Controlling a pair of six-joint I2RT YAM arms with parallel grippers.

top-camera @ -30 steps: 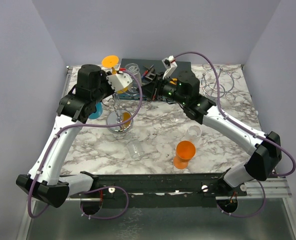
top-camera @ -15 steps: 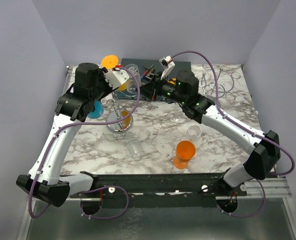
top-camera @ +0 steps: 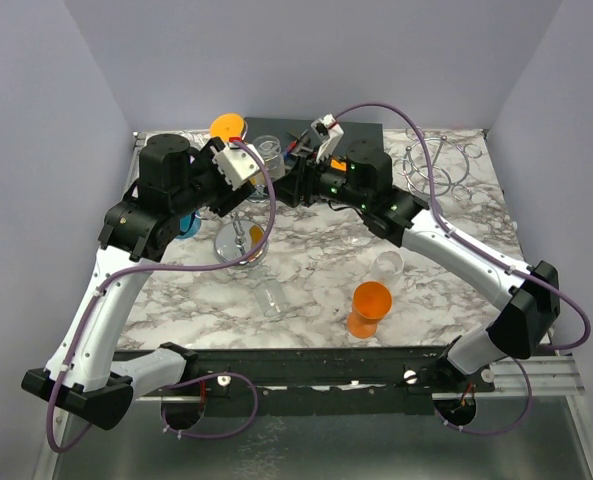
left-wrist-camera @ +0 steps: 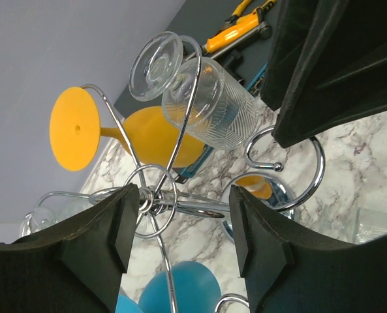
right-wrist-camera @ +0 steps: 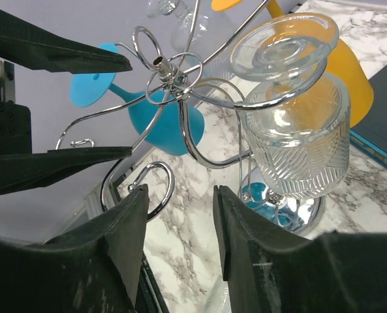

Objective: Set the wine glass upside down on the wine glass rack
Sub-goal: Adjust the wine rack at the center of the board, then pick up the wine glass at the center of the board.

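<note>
The chrome wine glass rack [top-camera: 222, 251] stands at the back left of the table. A clear ribbed wine glass [top-camera: 266, 151] hangs upside down by its foot from one of its arms. It also shows in the left wrist view [left-wrist-camera: 209, 107] and the right wrist view [right-wrist-camera: 297, 150]. An orange glass [left-wrist-camera: 157, 134] and a blue glass [right-wrist-camera: 160, 117] hang there too. My left gripper [left-wrist-camera: 180, 228] is open and empty, its fingers either side of the rack's hub [left-wrist-camera: 155, 201]. My right gripper [right-wrist-camera: 180, 241] is open and empty, just below and beside the clear glass.
An orange cup [top-camera: 368, 308] stands at front centre. One clear glass [top-camera: 269, 297] lies near the rack's base and another [top-camera: 388, 265] sits right of centre. A second chrome rack [top-camera: 441, 165] is at the back right. A dark box [top-camera: 361, 132] with tools is at the back.
The left arm has lifted and shifted a little. The right gripper has barely moved. The clear glass has stayed hanging on the rack.
</note>
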